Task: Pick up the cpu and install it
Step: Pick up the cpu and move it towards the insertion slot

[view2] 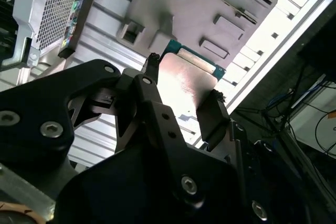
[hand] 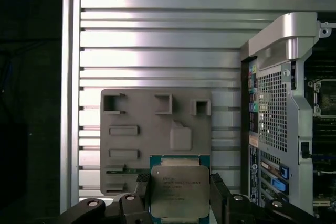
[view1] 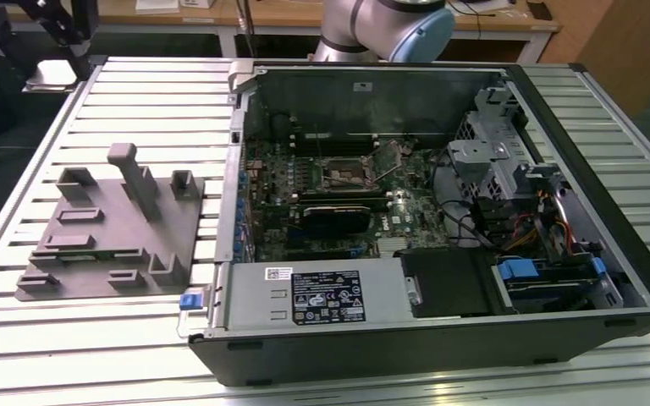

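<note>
Pinching cpu (hand: 180, 191) between fingers (hand: 219, 192) by two opposite edges, seen in both wrist views; pale metal face up, green border poking past fingertips. Holding gripper (hand: 180, 196) well above slatted table (hand: 157, 40), cpu clear of every surface. Below and just beyond fingers: grey tray (hand: 152, 145) with recesses and upright blocks. Off to one side of fingers: open computer case (hand: 273, 114), perforated rear panel toward tray. Inside case in exterior view: exposed motherboard (view1: 337, 199).

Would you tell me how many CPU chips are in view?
1: the cpu, held by the gripper over the grey tray; others could hide inside the computer case.
</note>
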Robot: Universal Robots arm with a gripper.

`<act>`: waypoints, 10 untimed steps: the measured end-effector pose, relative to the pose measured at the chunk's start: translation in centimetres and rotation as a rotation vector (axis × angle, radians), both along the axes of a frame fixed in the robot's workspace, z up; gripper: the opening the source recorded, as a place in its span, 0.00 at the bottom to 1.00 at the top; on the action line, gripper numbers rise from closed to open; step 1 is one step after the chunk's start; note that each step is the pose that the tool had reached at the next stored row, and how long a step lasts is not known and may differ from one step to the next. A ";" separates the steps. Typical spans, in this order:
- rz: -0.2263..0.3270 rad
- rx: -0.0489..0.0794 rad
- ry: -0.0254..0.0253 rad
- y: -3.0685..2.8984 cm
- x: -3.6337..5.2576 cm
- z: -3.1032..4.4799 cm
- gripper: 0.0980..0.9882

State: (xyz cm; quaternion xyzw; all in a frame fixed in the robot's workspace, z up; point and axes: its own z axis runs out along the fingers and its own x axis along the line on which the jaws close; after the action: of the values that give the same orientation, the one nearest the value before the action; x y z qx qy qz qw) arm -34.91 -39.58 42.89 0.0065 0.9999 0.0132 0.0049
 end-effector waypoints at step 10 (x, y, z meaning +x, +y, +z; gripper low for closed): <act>0.000 0.000 0.0018 0.00 2.17 0.00 0.50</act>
State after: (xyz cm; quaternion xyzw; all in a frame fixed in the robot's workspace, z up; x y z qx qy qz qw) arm -32.74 -39.58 42.89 0.0065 0.9999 0.0132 0.0039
